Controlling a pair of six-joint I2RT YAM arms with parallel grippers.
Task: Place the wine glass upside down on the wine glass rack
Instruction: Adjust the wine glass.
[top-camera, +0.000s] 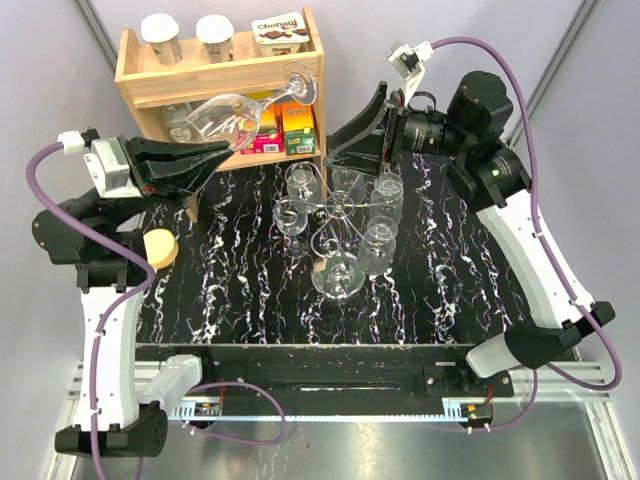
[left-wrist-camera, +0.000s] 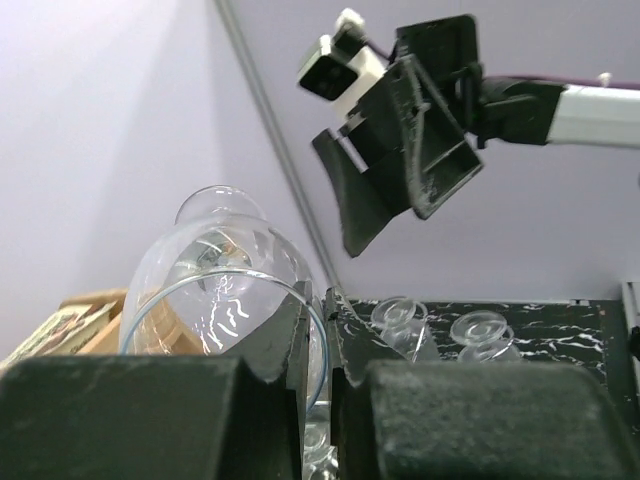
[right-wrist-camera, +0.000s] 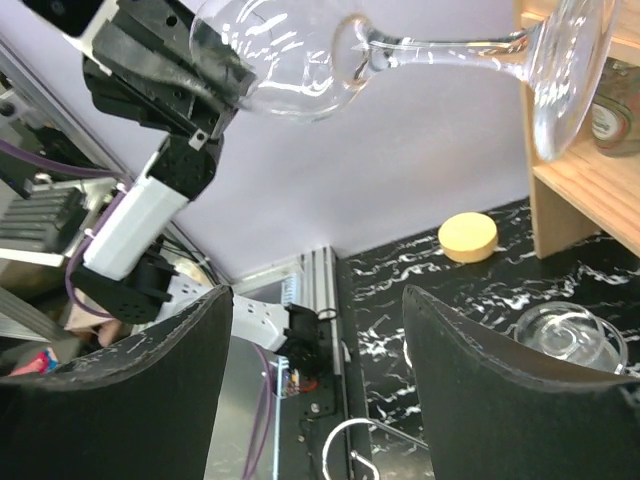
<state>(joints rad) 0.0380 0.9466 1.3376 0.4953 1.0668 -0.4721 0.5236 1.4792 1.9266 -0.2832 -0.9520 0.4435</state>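
My left gripper (top-camera: 228, 150) is shut on the rim of the wine glass (top-camera: 228, 115), which it holds up in the air, tilted on its side. The stem and foot (top-camera: 300, 84) point toward the wooden shelf. In the left wrist view my fingers (left-wrist-camera: 290, 335) pinch the glass wall (left-wrist-camera: 215, 270). To the right of the foot my right gripper (top-camera: 350, 135) hangs open and empty. Its wrist view has the glass (right-wrist-camera: 300, 60) passing overhead. The wine glass rack (top-camera: 330, 225), thin silver wire, stands mid-table with several glasses (top-camera: 385, 190) hanging on it upside down.
Behind the held glass stands a wooden shelf (top-camera: 220, 75) with cups and boxes. A yellow disc (top-camera: 160, 247) lies at the table's left edge. One wire loop of the rack (right-wrist-camera: 345, 435) and an inverted glass (right-wrist-camera: 565, 335) lie below my right fingers (right-wrist-camera: 480, 380).
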